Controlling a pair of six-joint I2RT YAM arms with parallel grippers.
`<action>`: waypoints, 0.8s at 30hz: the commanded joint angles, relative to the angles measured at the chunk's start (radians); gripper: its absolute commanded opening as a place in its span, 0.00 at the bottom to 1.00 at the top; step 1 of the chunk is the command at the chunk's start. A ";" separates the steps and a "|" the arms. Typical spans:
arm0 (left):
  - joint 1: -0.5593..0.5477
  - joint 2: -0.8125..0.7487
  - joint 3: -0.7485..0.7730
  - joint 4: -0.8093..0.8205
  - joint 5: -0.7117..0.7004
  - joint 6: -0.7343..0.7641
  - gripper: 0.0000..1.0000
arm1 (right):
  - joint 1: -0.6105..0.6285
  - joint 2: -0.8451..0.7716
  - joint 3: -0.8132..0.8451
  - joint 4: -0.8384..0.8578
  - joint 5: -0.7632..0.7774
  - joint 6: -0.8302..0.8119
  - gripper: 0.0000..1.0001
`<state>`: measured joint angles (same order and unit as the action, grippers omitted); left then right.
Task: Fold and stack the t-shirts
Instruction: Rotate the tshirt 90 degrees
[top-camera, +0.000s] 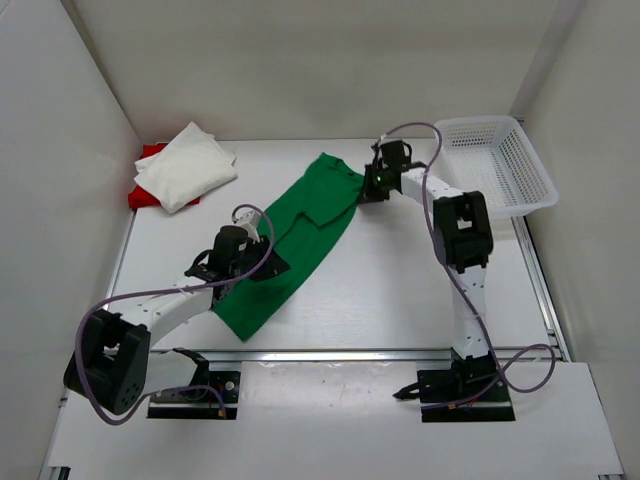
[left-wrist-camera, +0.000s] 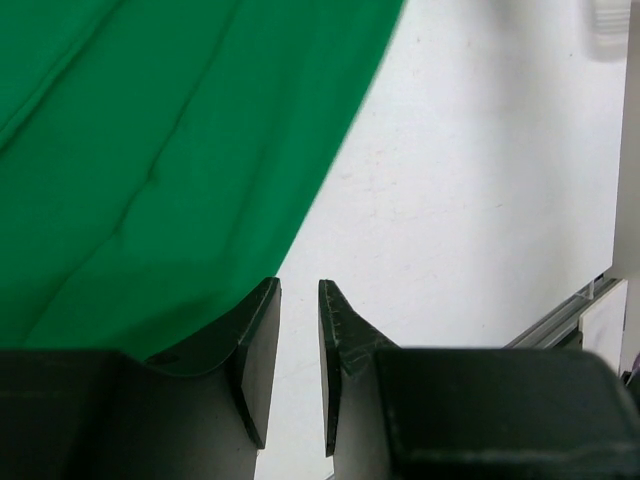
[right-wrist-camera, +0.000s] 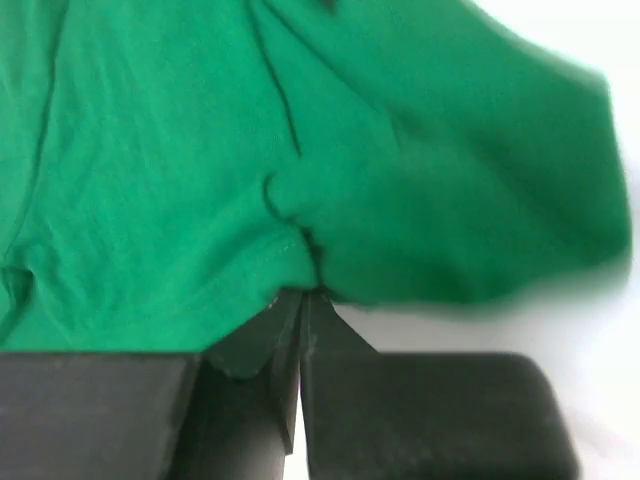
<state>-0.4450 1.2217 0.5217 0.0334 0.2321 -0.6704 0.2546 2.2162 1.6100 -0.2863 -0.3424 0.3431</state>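
2 claws: right claw (right-wrist-camera: 302, 296) tight on edge of green t-shirt (right-wrist-camera: 150, 150), left claw (left-wrist-camera: 300, 286) narrow, just beside it.

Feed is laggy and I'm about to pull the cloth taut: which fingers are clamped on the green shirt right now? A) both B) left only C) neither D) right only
D: the right fingers are shut on a bunched edge of the green shirt, while the left fingers stand apart with only bare table showing between them.
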 joint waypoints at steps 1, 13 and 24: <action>0.044 0.004 0.089 -0.029 0.027 0.022 0.33 | -0.008 0.159 0.464 -0.223 0.011 -0.053 0.00; 0.123 -0.071 0.043 -0.033 0.055 0.006 0.34 | 0.115 -0.468 -0.386 0.141 0.065 0.048 0.06; 0.197 -0.223 -0.023 -0.118 0.007 0.049 0.36 | 0.534 -0.431 -0.704 0.524 0.072 0.309 0.44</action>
<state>-0.2390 1.0397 0.5011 -0.0704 0.2615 -0.6460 0.7723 1.7481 0.8841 0.0521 -0.3035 0.5610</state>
